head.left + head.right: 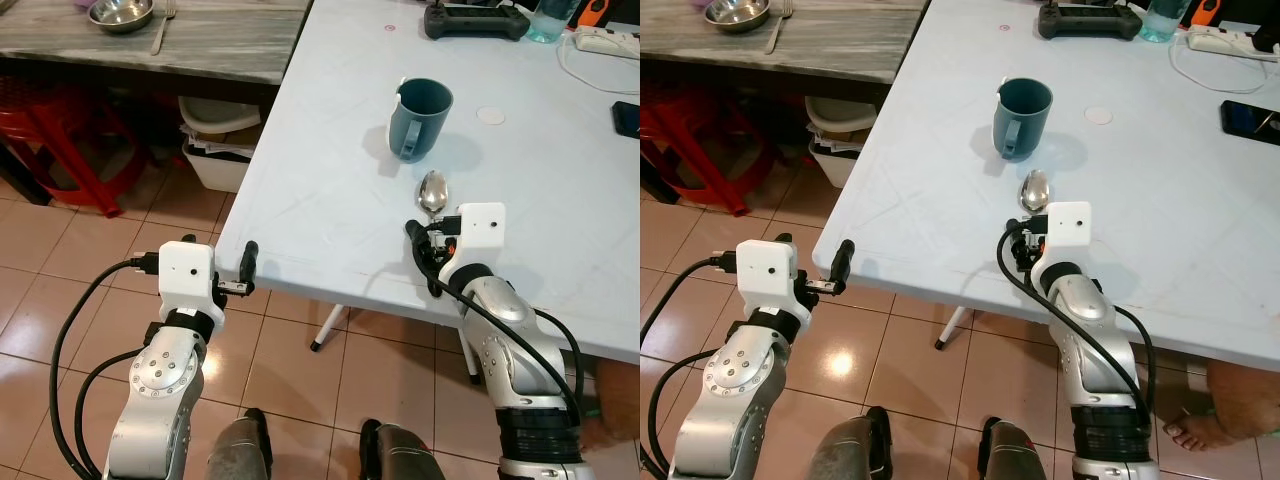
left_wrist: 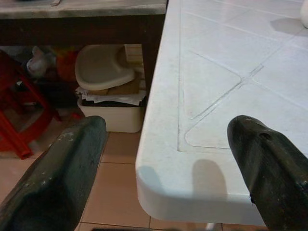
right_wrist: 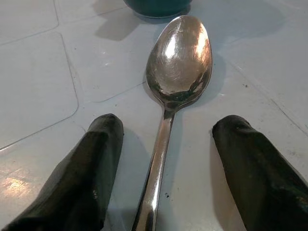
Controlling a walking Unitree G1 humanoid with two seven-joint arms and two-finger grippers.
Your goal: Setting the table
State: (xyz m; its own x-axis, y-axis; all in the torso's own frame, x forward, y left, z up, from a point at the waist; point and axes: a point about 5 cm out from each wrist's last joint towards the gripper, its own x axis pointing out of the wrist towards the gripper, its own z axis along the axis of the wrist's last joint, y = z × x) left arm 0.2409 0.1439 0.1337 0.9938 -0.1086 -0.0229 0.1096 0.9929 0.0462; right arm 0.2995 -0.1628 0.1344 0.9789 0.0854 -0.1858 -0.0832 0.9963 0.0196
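R claw point(image 3: 163, 168) released, straddling spoon point(image 3: 179, 62) on worktop point(image 1: 330, 190) – mug point(image 1: 420, 118) just beyond. L claw point(image 2: 166, 168) released at worktop corner.

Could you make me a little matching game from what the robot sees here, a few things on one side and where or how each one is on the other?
Things:
1. spoon
2. blue mug
3. left gripper
4. steel bowl

Places or states:
A. on the dark wooden table
B. open, at the white table's corner
C. flat on the white table, handle between the right gripper's open fingers
D. upright just beyond the spoon's bowl

Pairs: 1-C, 2-D, 3-B, 4-A
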